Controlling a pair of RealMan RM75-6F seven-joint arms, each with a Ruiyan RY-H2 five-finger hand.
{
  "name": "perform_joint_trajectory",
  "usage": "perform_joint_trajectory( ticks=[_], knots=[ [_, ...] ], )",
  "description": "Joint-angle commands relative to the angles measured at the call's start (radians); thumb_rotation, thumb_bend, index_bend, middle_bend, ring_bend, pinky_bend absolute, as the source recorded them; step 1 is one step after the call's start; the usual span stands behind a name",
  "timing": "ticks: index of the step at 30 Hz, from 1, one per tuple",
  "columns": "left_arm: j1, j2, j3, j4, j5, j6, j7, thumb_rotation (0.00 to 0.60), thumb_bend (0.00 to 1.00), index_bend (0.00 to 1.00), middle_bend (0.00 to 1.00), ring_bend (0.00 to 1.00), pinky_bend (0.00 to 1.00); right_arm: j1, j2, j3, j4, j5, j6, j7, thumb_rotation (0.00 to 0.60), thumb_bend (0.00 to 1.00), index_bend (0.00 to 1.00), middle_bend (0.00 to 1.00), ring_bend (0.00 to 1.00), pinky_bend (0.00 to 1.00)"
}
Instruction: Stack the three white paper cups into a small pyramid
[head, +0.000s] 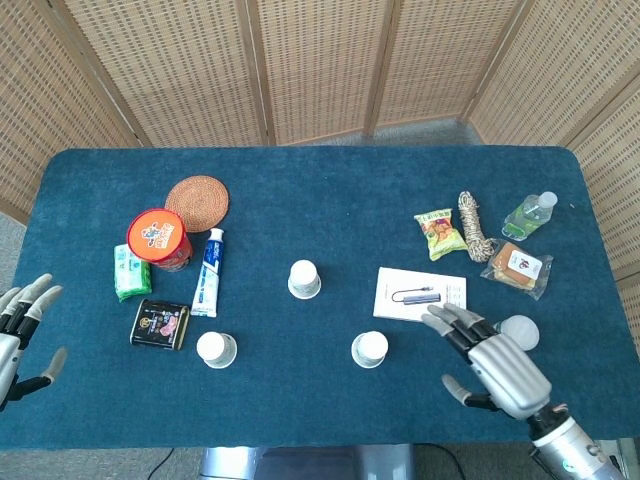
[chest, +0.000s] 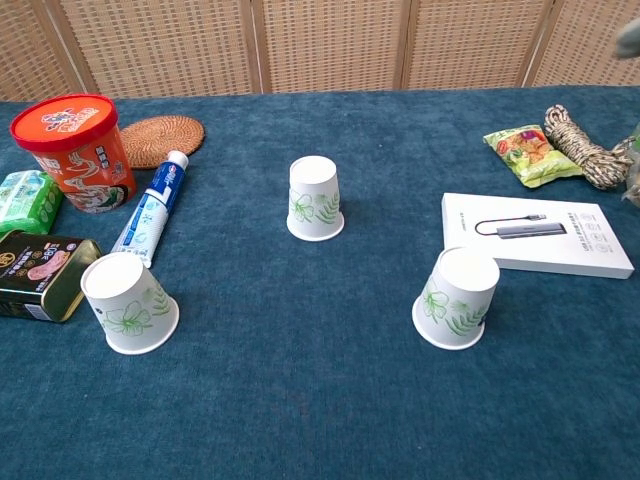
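Note:
Three white paper cups with green leaf prints stand upside down and apart on the blue table: a left cup (head: 215, 349) (chest: 128, 302), a middle cup (head: 304, 279) (chest: 315, 198) and a right cup (head: 369, 349) (chest: 457, 297). My right hand (head: 491, 363) hovers open, fingers spread, over the table to the right of the right cup, holding nothing. My left hand (head: 22, 326) stays open over the table's left edge. The chest view shows only a fingertip of my right hand.
A white box (head: 421, 296) lies just behind my right hand, with a white-capped bottle (head: 519, 331) beside it. Snack bags (head: 439, 233), rope (head: 472, 226) and a green bottle (head: 528, 215) sit far right. A red tub (head: 159, 239), toothpaste (head: 208, 271), a tin (head: 160, 324) and a coaster (head: 197, 202) crowd the left.

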Motion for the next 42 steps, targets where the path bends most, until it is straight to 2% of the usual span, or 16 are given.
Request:
perform_joint_trajectory(
  ticks=[1,9,18,33,42],
  knots=[
    [-0.005,0.008,0.002,-0.003,0.009,-0.002,-0.021,0.600,0.48,0.00,0.00,0.00,0.00,0.046,-0.034,0.016,-0.035,0.038,-0.077,-0.114,0.600,0.43,0.02,0.03,0.00,0.17],
    [-0.003,0.014,0.009,0.008,0.016,0.004,-0.045,0.600,0.48,0.00,0.00,0.00,0.00,0.078,-0.133,0.056,-0.034,0.186,-0.131,-0.352,0.600,0.41,0.00,0.01,0.00,0.22],
    [-0.015,0.025,0.007,-0.004,0.033,0.001,-0.042,0.600,0.49,0.00,0.00,0.00,0.00,0.123,-0.243,0.058,-0.018,0.311,-0.191,-0.534,0.600,0.40,0.00,0.00,0.00,0.24],
    [-0.023,0.027,0.009,-0.011,0.023,-0.012,-0.035,0.600,0.48,0.00,0.00,0.00,0.00,0.208,-0.358,0.049,0.020,0.462,-0.261,-0.694,0.600,0.40,0.00,0.00,0.00,0.25],
    [-0.017,0.029,0.014,0.005,0.014,-0.008,-0.054,0.600,0.48,0.00,0.00,0.00,0.00,0.254,-0.405,0.043,0.055,0.562,-0.266,-0.774,0.600,0.41,0.00,0.00,0.00,0.21]
  ],
)
